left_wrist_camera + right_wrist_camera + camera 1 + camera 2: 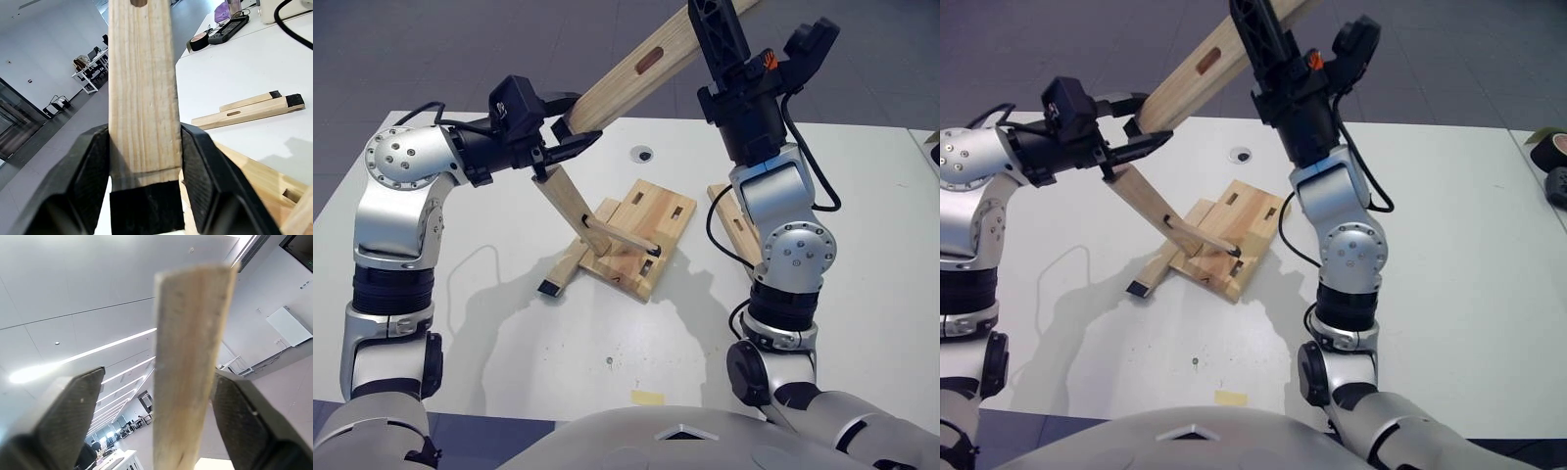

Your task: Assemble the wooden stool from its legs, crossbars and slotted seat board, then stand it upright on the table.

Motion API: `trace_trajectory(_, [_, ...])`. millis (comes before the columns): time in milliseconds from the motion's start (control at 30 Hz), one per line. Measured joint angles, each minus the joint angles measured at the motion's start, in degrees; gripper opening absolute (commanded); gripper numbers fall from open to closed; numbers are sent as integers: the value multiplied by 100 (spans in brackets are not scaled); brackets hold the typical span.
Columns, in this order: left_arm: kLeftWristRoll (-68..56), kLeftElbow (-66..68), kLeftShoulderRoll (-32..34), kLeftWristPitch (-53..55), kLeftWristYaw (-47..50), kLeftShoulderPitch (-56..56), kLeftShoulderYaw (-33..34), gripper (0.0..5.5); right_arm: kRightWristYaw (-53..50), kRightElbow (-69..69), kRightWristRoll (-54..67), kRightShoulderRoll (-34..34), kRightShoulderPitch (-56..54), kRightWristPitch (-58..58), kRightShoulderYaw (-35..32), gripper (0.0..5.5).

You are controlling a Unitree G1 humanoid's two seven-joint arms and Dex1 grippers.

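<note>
Wooden leg [626, 78] slants in the air over the seat board [661, 211] on the table [509, 343]. Left fingers [93, 181] clamp its capped end; right fingers [73, 416] stand wide around it, not touching. I would close them first, then aim at a slot.

White table [881, 245], perhaps tape roll [199, 40]; yellow sticker [646, 398]

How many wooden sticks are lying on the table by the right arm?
2: a slotted stick and a thinner stick, side by side on the table; the right arm may hide more.
</note>
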Motion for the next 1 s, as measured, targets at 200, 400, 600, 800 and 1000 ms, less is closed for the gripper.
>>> trace_trajectory(200, [-6,-68,-62,21,13,-1,-9,204,24,6,-18,-12,-10,8,-5,212])
trace_trajectory(400, [-6,-183,-80,109,14,-1,-69,204,-27,-1,-76,25,133,4,-10,114])
trace_trajectory(600, [-5,-261,-102,200,44,-28,-144,240,-236,-113,-17,258,351,-147,-137,105])
trace_trajectory(800, [-1175,-401,-598,934,555,-544,380,336,-392,-318,-309,179,618,-531,-428,102])
trace_trajectory(1000, [-2920,26,-764,1932,1849,-2354,1667,434,-501,-285,-832,-657,864,-865,-1290,102])
